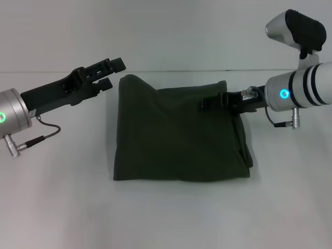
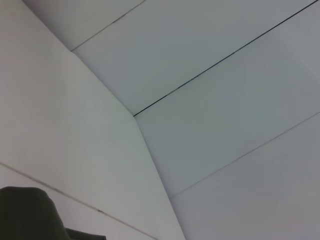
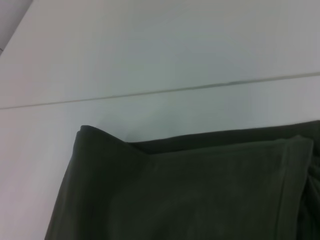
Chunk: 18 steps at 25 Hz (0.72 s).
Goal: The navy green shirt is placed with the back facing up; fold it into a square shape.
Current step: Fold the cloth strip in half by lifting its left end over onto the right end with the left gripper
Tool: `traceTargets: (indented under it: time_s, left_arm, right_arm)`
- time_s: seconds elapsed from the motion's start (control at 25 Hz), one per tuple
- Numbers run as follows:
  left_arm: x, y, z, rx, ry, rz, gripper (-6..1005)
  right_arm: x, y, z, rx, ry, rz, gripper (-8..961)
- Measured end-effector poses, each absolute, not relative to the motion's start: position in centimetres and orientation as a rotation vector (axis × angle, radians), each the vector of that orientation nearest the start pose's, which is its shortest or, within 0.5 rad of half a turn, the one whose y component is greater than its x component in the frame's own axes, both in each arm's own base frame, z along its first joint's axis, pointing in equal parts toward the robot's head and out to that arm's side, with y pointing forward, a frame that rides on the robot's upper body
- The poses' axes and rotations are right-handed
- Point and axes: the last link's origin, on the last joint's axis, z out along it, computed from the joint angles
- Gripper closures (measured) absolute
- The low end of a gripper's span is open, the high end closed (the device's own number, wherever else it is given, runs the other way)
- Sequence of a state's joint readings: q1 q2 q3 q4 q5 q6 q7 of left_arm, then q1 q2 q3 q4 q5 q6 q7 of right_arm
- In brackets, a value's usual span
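The navy green shirt (image 1: 179,137) lies folded into a rough square in the middle of the white table, plain side up, with its far-left corner poking up a little. My left gripper (image 1: 111,73) hovers open just off that far-left corner, touching nothing. My right gripper (image 1: 207,102) reaches in over the shirt's far-right part, low above the cloth. In the left wrist view only a dark corner of the shirt (image 2: 27,215) shows. The right wrist view looks down on the folded shirt (image 3: 175,200) and its raised corner.
The white table (image 1: 166,218) extends on all sides of the shirt, with a thin seam line (image 1: 171,71) running across behind it. Nothing else lies on it.
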<state>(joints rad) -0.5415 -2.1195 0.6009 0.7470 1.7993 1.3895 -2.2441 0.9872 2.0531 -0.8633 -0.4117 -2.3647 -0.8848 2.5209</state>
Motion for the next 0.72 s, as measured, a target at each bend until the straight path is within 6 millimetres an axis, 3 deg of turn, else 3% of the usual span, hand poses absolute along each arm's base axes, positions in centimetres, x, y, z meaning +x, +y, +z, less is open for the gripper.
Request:
traceTargets:
  time_s: [0.48,0.72]
  left_arm:
    - [-24.82,37.27,3.59,-2.059,-1.643,-1.191,73]
    - [-24.81,37.38,3.62,-2.057,-1.639,-1.188,73]
  right_arm:
    - [19.71,45.68,-4.46,-2.161,1.519,0.262,202]
    - [19.67,45.71,-4.42,-2.158,1.523,0.264,473]
